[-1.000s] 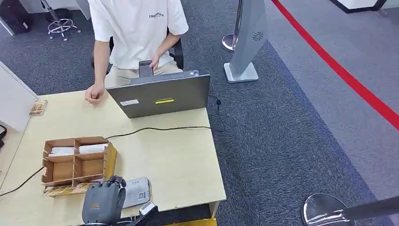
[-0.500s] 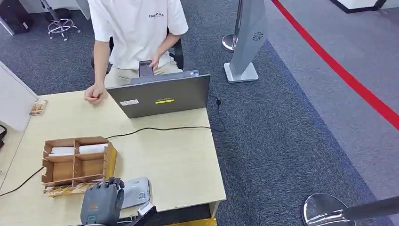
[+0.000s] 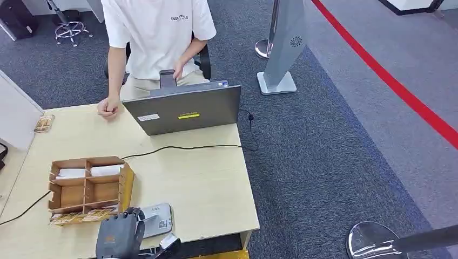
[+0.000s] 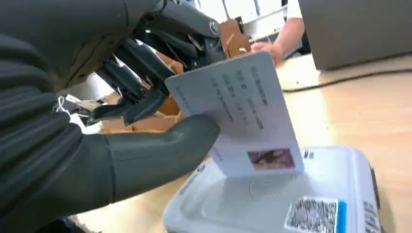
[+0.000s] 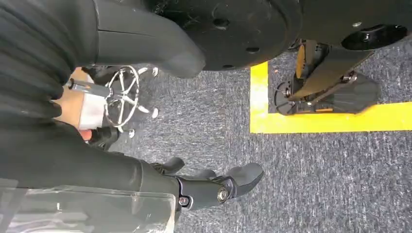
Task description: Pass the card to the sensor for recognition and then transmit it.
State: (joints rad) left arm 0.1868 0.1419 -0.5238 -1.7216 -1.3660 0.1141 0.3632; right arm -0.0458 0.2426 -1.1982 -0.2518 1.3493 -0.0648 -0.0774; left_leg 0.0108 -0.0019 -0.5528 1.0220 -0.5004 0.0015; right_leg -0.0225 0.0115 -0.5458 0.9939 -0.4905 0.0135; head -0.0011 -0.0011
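Card (image 4: 238, 116) is what matters here: a thin, pale, stiff-looking rectangle with small print and a little photo near its lower edge, and I judge it very light, smooth and somewhat slippery, so that it can easily turn or slide out of a loose pinch. Going from left to right in the head view, the wooden organizer (image 3: 89, 186) stands at about nine o'clock on the surface (image 3: 205, 189), with white items in its far compartments; just to its right, at the near edge, the left hand (image 3: 120, 236) is over the sensor (image 3: 156, 218), a flat grey-white box with a code sticker. In the left wrist view the thick thumb (image 4: 160, 150) presses one face of the card and the dark fingers (image 4: 141, 104) press the other, holding it at one short end, tilted, with the free end just above the sensor's top; whether it touches I cannot tell. This hold on the flat faces seems right to me, because an edge hold would slip. Further away, at twelve o'clock, a laptop (image 3: 183, 110) stands in front of a seated person (image 3: 156, 38). The right hand (image 5: 214, 187) hangs over the carpet, fingers slightly curled and holding nothing.
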